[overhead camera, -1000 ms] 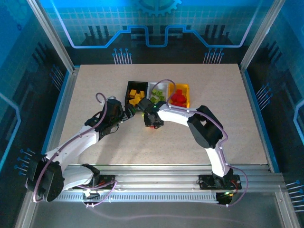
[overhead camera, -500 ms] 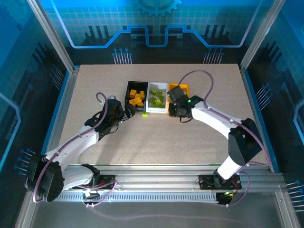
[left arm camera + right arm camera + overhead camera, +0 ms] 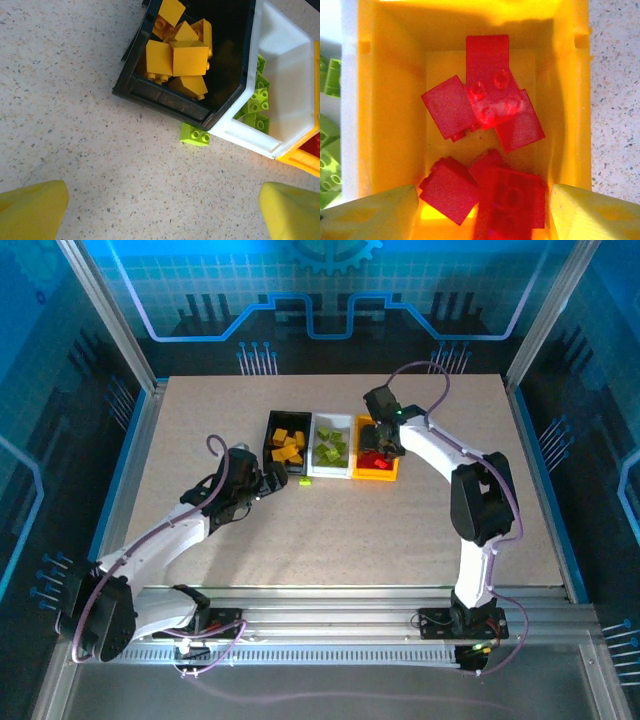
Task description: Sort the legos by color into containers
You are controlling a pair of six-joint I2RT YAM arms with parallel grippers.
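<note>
Your right arm has swung away from the table's middle, where it stood a second ago, and now its right gripper hangs over the yellow bin. Your left arm has kept its place. Nearest you, bare speckled table lies open on all sides of the left gripper, whose yellow fingers are spread wide with nothing between them. Just beyond it, one stray lime green brick sits studs up on the table, tucked against the near corner where the black bin meets the white bin. The three bins stand edge to edge in a row, well clear of every table edge. The black one holds the yellow-orange bricks, heaped and tilted. The white one holds the lime green bricks. In the yellow bin, the glossy red bricks lie jumbled. The right gripper's fingers are spread almost to the bin's side walls, and a blurred red brick shows between them, clear of the left finger. Beyond the bins, the table is open to its far edge.
</note>
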